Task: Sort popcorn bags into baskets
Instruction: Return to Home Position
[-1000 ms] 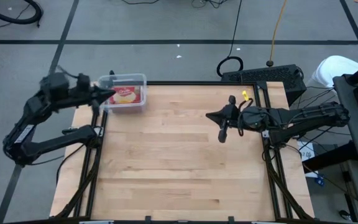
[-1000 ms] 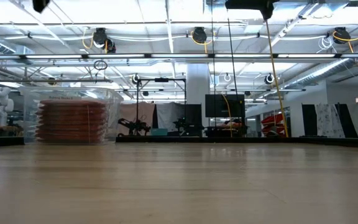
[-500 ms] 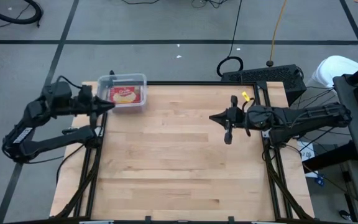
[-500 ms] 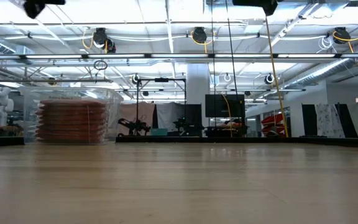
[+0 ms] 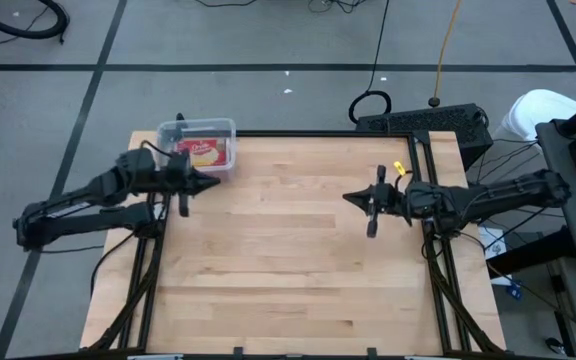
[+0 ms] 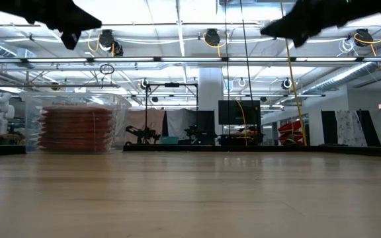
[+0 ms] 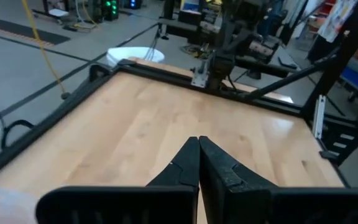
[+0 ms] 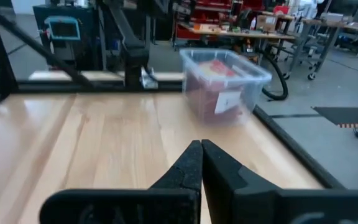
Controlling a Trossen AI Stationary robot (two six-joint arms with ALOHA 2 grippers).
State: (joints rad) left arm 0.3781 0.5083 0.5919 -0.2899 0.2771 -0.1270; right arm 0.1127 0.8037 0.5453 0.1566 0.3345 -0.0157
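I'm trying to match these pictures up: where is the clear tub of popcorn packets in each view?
High view: the tub is in the upper left.
Low view: the tub is at left, far back.
Left wrist view: not clearly in it.
Right wrist view: the tub is ahead, right of centre.
Shared landmark: the wooden table, at whose corner it stands.

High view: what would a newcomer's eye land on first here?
The clear tub at the table's far left corner draws the eye first, packed with a stack of red popcorn bags. Next come the two dark arms reaching in from either side. The left gripper is just beside the tub and the right gripper is near the right edge, both shut on nothing and raised over the wooden table.
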